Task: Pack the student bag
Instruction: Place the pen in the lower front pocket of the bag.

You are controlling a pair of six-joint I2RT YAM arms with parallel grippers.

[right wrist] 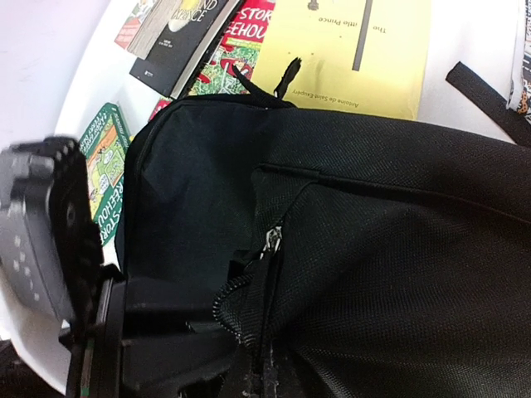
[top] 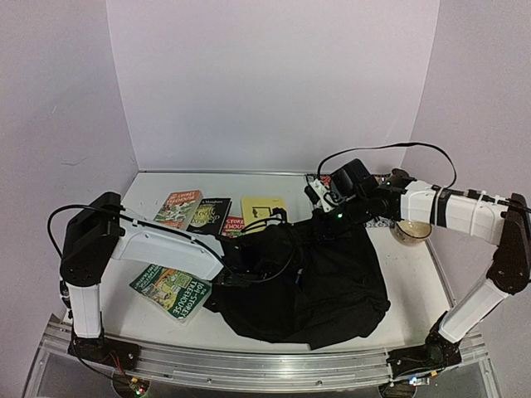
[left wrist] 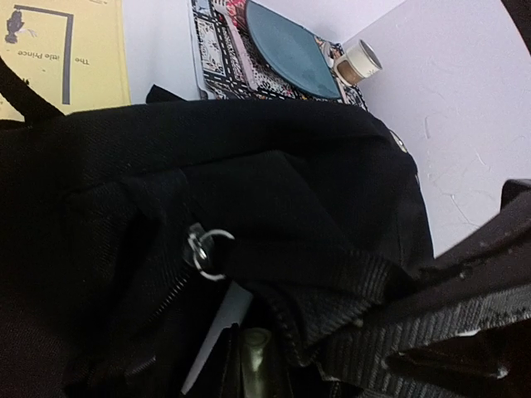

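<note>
- The left gripper [top: 242, 276] sits on the left part of the student bag [top: 323, 290]. Its jaws are drawn nearly together on a small pale-green, rod-like item, beside the zip opening.
- The right gripper [top: 323, 220] is at the bag's far edge with its jaws fully closed. Its tips sit on the zip line, and I cannot tell whether anything is pinched between them.
- Just by the left gripper's fingers, a metal zip pull [left wrist: 207, 249] hangs at the mouth of the opening. A pale edge shows inside, too dark to identify.
- The bag lies slumped in the middle of the table [top: 415, 290]. Its top loop [right wrist: 286, 75] points to the far side.
- A loose strap [right wrist: 489, 91] trails onto the table beyond the bag.
- Just past the bag's far edge lies a yellow book [top: 261, 206]. A red-and-green book [top: 235, 225] lies close against the bag's far-left corner.
- Further left of that corner are a black book [top: 207, 214] and a pale illustrated book [top: 178, 207].
- To the bag's left, a green book [top: 170, 290] lies flat, with the left forearm crossing above its far corner.
- Off the bag's far-right corner, a teal plate [left wrist: 290, 50] rests on a black-and-white patterned mat [left wrist: 217, 50], and a cup is just beyond. From above, the right forearm covers most of these.
</note>
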